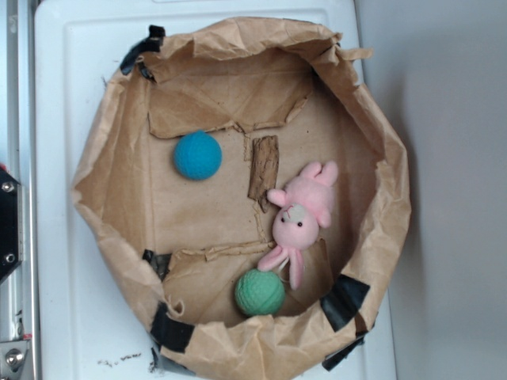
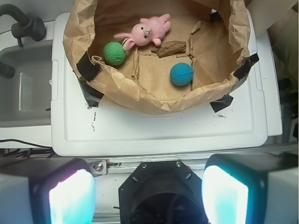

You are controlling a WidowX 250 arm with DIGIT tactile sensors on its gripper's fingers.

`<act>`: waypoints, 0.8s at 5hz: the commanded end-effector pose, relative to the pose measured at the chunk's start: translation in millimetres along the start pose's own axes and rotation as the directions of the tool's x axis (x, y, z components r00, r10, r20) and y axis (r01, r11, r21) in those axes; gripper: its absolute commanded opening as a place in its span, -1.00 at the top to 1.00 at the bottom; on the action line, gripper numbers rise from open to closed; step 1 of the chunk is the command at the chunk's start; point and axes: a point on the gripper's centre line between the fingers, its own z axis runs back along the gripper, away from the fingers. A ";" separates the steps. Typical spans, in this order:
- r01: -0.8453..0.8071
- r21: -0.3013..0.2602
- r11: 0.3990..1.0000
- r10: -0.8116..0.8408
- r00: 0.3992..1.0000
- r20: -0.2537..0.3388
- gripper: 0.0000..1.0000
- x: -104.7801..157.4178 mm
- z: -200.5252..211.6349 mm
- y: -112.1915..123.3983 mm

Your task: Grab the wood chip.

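Observation:
The wood chip, a dark brown rough strip, lies flat on the floor of the brown paper bin, between the blue ball and the pink plush bunny. The wrist view shows the same wood chip far off, just under the bunny. My gripper hangs well outside the bin, above the robot base. It is open: its two glowing pads stand wide apart with nothing between them. The exterior view does not show the gripper.
A green ball rests at the bin's near side by the bunny's ears. Torn tan paper flaps line the bin floor. The bin sits on a white lid. The black robot base is under the gripper.

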 end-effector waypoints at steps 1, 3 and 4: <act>0.000 0.000 1.000 0.000 1.000 0.000 -1.00 0.0 0.0 0.0; -0.178 -0.014 0.984 0.178 0.984 -0.023 -1.00 70.5 -18.1 13.6; -0.416 -0.004 0.909 0.416 0.909 -0.012 -1.00 112.0 -36.1 46.0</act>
